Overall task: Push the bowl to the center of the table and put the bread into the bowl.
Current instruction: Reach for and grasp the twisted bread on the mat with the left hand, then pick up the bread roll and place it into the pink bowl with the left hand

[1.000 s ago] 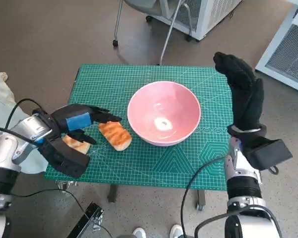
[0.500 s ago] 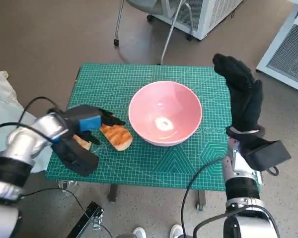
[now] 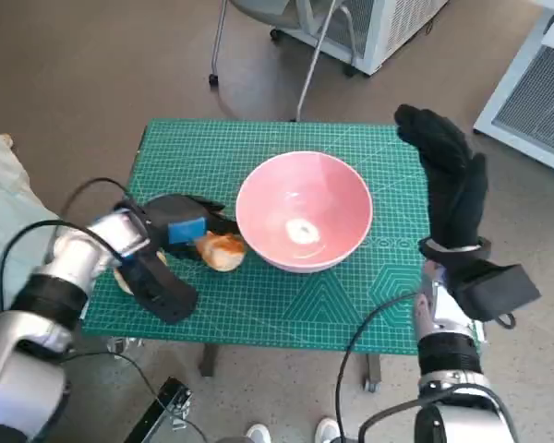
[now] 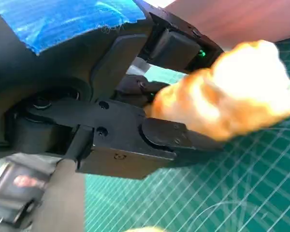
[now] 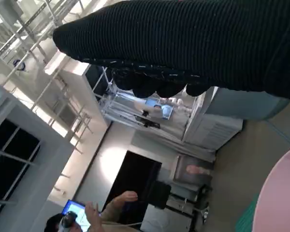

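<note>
The pink bowl [image 3: 305, 211] is smooth and glossy, glare spot inside. The bread [image 4: 227, 99] has a rough, toasted-looking crust. The green cutting mat [image 3: 258, 305] looks matt and rubbery, with printed grid lines. Left hand [image 3: 180, 226] is hard black plastic under shiny blue tape; right hand [image 3: 448, 180] wears matt ribbed knit.

Brown floor [image 3: 102, 65], white cabinets [image 3: 535, 78] (louvred), chair legs [image 3: 307, 74]
</note>
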### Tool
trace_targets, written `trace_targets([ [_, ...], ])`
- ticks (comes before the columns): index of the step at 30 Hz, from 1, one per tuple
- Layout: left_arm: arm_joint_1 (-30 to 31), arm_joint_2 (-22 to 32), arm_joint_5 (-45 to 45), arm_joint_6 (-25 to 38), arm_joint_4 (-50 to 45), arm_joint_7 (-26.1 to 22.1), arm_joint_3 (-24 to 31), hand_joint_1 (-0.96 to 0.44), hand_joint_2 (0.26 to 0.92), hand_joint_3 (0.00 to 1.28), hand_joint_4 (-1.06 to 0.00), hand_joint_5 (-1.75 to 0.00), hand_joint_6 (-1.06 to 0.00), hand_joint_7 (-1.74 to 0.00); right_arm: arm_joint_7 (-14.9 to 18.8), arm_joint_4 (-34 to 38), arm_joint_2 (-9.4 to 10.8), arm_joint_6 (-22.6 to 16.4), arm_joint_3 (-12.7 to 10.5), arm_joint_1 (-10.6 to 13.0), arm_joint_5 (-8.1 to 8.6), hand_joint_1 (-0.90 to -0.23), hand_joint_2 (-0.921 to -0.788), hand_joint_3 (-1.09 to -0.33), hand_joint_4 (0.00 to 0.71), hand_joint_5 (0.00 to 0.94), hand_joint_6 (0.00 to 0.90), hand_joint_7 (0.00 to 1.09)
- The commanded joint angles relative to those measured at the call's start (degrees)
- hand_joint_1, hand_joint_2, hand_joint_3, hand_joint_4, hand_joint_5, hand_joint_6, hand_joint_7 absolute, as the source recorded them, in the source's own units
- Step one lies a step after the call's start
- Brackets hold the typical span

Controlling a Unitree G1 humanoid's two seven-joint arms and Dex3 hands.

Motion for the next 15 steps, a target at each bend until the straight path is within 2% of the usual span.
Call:
trace_targets([
  [1, -0.51, -1.89, -0.04, -1.29, 4.63, 1.26, -2.38, 0.11, 0.921, 0.24, -0.67, -0.1, -0.78, -0.1, 0.45, 0.39, 0.54, 0.76, -0.16, 1.32, 0.9, -0.553, -0.921, -0.78, 0.379, 0.017, 0.031, 0.84],
  [3, -0.81, -2.38, -0.44, -1.29, 5.93, 1.84, -2.78, 0.1, 0.921, 0.23, -0.71, -0.12, -0.82, -0.12, 0.47, 0.48, 0.61, 0.67, -0.16, 1.37, 1.02, -0.556, -0.921, -0.778, 0.379, 0.017, 0.033, 0.83],
  [4, -0.94, -2.53, -0.61, -1.29, 6.46, 2.13, -2.95, 0.07, 0.921, 0.23, -0.59, -0.56, -0.74, -0.55, 0.45, 0.53, 0.66, 0.62, -0.14, 1.37, 1.05, -0.557, -0.921, -0.777, 0.379, 0.017, 0.034, 0.83],
  [5, -1.04, -2.67, -0.96, -1.25, 6.97, 2.31, -2.94, 0.04, 0.921, 0.24, -0.5, -0.86, -0.67, -0.84, 0.43, 0.4, 0.72, 0.56, -0.09, 1.47, 1.08, -0.558, -0.921, -0.777, 0.379, 0.017, 0.034, 0.83],
  [7, -1.25, -2.7, -1.61, -1.27, 7.63, 2.55, -2.97, 0.02, 0.921, 0.23, -0.45, -1.08, -0.63, -1.09, 0.3, 0.19, 0.81, 0.47, 0.02, 1.6, 1.02, -0.558, -0.921, -0.777, 0.379, 0.016, 0.034, 0.83],
  [8, -1.36, -2.63, -1.91, -1.32, 7.84, 2.66, -3.02, 0.01, 0.921, 0.22, -0.44, -1.14, -0.62, -1.18, 0.21, 0.11, 0.84, 0.43, 0.07, 1.64, 0.95, -0.559, -0.921, -0.777, 0.378, 0.016, 0.035, 0.83],
  [11, -1.62, -1.56, -3.47, -2.05, 7.32, 1.84, -2.36, 0.01, 0.921, 0.19, -0.46, -1.19, -0.62, -1.29, 0.07, -0.12, 0.79, 0.31, 0.13, 1.88, 0.84, -0.559, -0.921, -0.777, 0.377, 0.015, 0.035, 0.82],
  [15, -1.77, 1.56, -6.54, -4.24, 4.54, -0.28, -0.45, 0.0, 0.921, 0.16, -0.5, -1.16, -0.64, -1.31, 0.06, -0.13, 0.64, 0.14, 0.05, 2.12, 0.87, -0.561, -0.921, -0.777, 0.377, 0.015, 0.036, 0.82],
])
